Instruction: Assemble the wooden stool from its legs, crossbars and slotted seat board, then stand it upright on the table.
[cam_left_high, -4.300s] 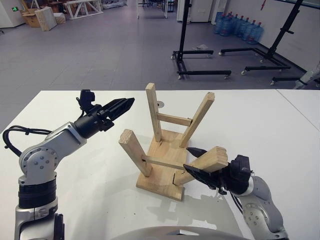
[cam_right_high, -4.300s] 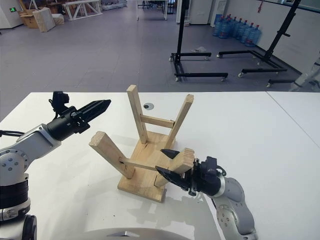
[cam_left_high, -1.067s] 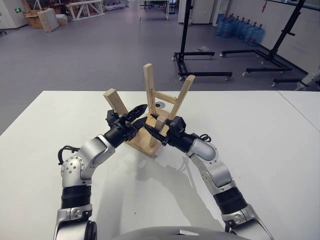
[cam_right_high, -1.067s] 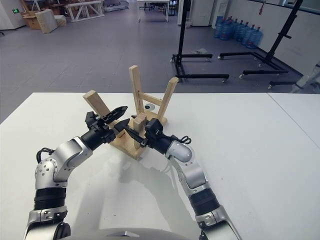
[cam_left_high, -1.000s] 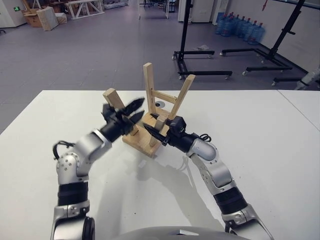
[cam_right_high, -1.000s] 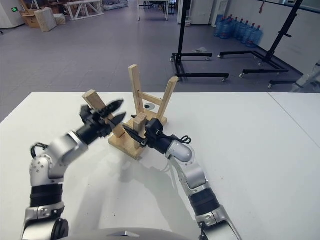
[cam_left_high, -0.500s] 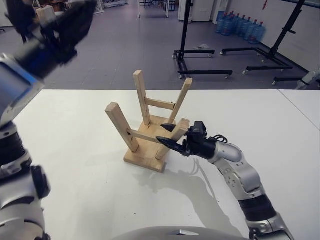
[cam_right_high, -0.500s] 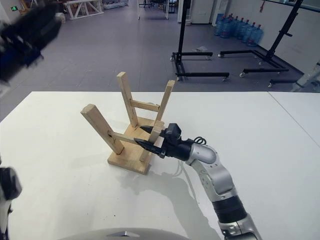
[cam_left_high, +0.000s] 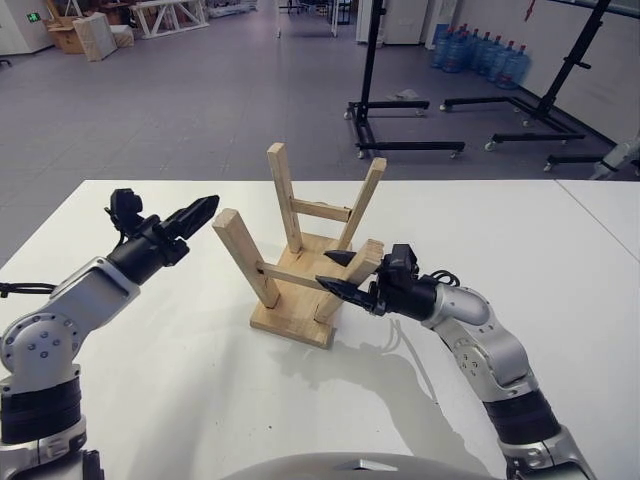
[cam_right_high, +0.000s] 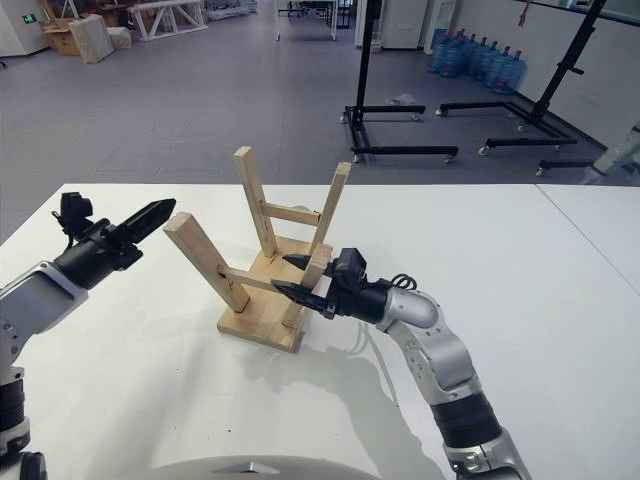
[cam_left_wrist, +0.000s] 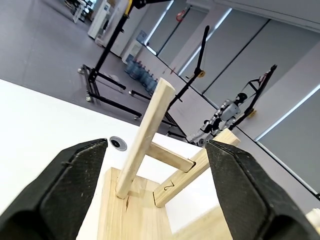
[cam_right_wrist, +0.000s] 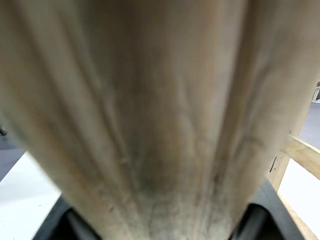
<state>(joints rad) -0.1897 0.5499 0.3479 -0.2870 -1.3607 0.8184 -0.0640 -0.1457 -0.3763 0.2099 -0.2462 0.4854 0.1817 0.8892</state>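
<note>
Stool lay upside down on the white bench, seat board flat on the surface, all four legs pointing up and splayed outward. One crossbar joined the far-left leg to the far-right leg; a second, thinner crossbar ran from the near-left leg toward the near-right leg. My right hand sat low at the stool's right side, reaching in from the right. It was closed about the near-right leg, one dark finger on the far side and the other on the near side, tips poking past the wood toward the stool's middle. In the right wrist view that leg pressed close against the camera, grain running lengthwise. My left hand hung above the bench to the left of the stool, aimed at the top of the near-left leg, near it but apart. It held nothing. In the left wrist view its fingers stood wide apart, framing the far-left leg, the upper crossbar and a corner of the seat board. A small grey disc lay on the bench just beyond the stool.
</note>
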